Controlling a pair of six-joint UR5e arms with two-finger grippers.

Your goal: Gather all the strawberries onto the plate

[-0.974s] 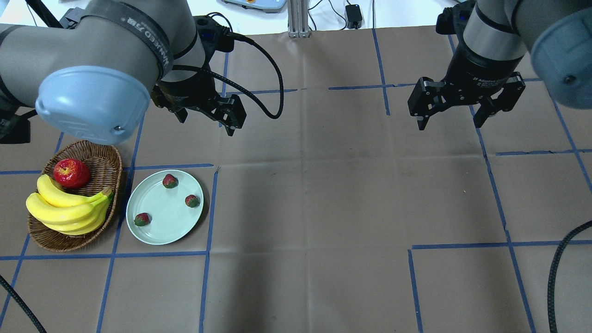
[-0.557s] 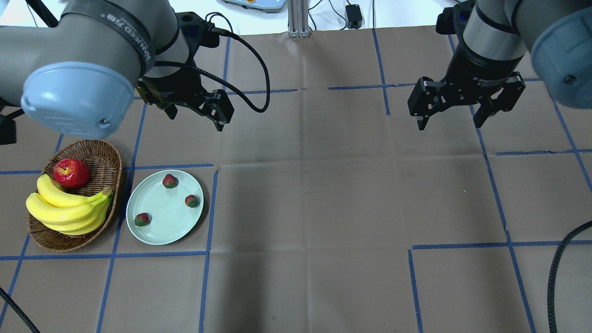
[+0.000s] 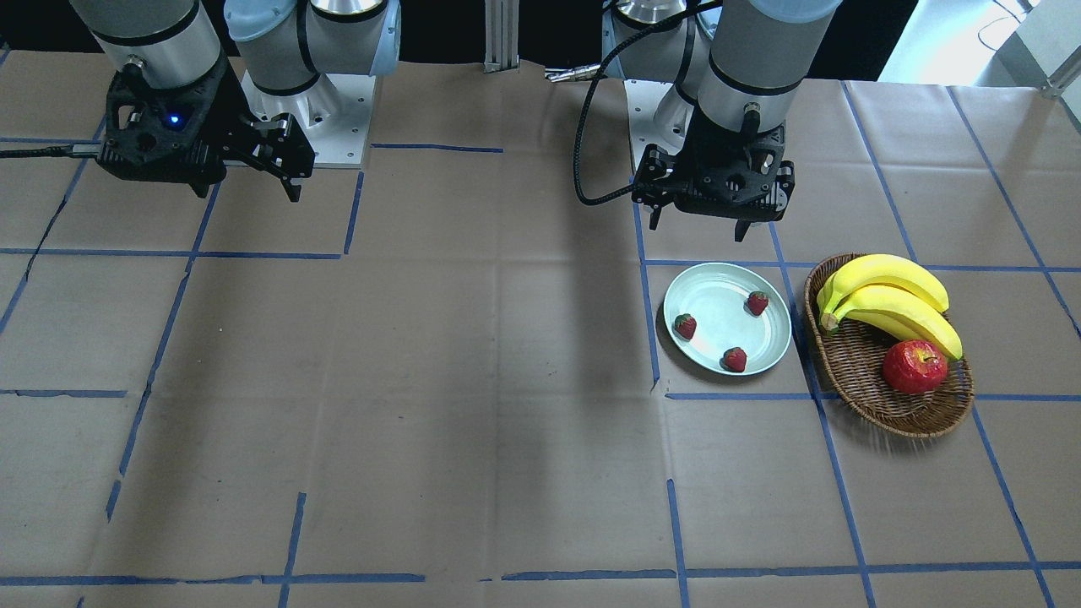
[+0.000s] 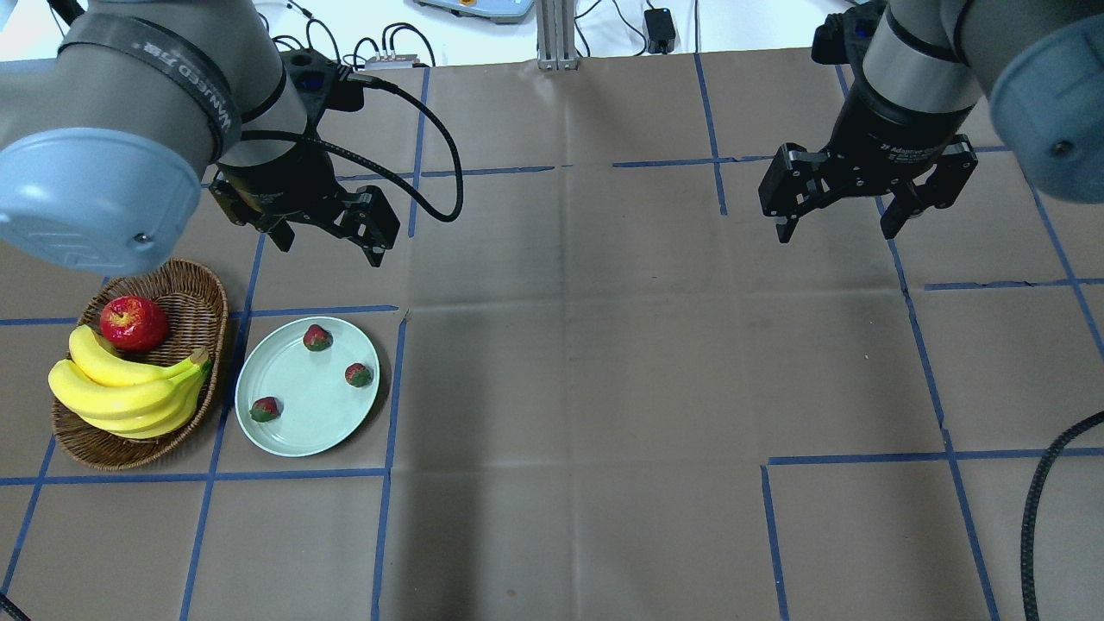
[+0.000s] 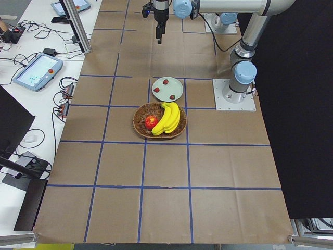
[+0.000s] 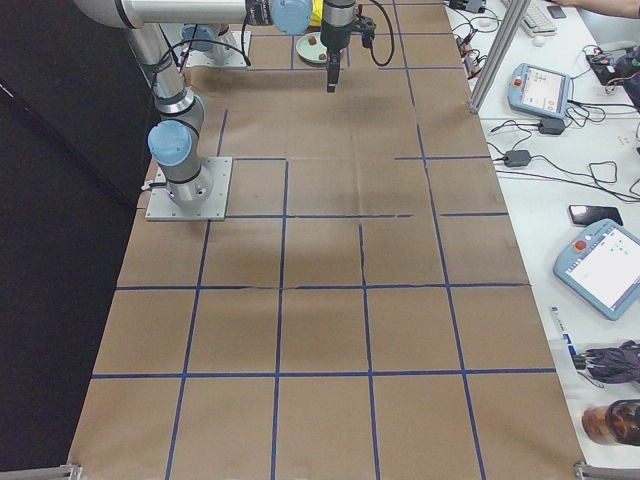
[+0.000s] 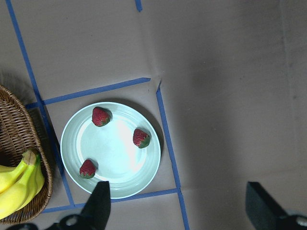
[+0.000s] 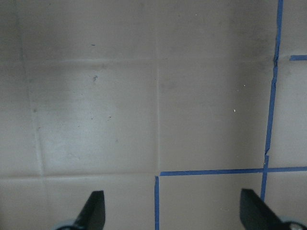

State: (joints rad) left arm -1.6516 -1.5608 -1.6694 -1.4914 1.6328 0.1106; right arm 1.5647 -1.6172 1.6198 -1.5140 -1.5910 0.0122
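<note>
Three small red toy strawberries (image 4: 317, 337) with green leafy tops lie apart from one another inside the round pale mint-green glossy plate (image 4: 297, 442). The plate rests on the table below and near the left gripper (image 4: 330, 252), which hovers with jaws spread wide, holding nothing. A brown oval wicker basket (image 4: 205, 291) sits just beside the plate. The right gripper (image 4: 835, 233) hovers well apart from the plate, jaws likewise wide and empty.
</note>
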